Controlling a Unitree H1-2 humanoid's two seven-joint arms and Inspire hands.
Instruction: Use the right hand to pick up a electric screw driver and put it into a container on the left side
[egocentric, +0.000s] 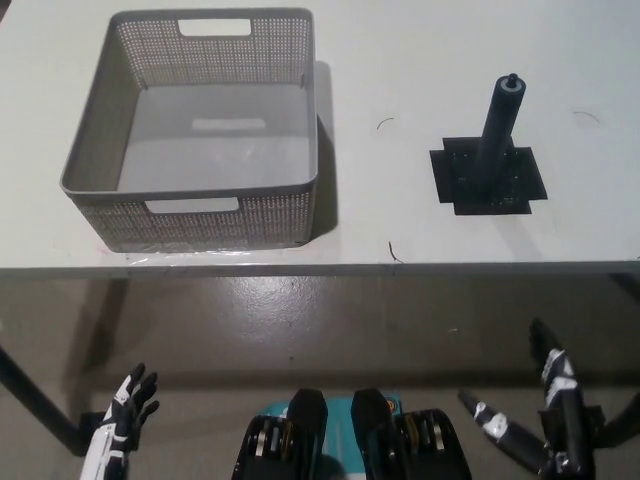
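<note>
**Step 1: Approach Just Begun**

I see the right robot hand (545, 415) low, fingers spread, holding nothing; the left robot hand (125, 420) rests likewise. The electric screw driver (498, 125) stands upright on the table (400, 60) (on a dark pad). Next: grasp, carry to container (300, 190).

Bare desk (400, 80) lies between the grey basket (200, 130) at ten o'clock and the upright screwdriver (500, 125) on its black base plate (488, 180) at two o'clock. The basket's walls stand tall on every side, its top open. The desk's front edge runs between both low hands and everything on top.
</note>
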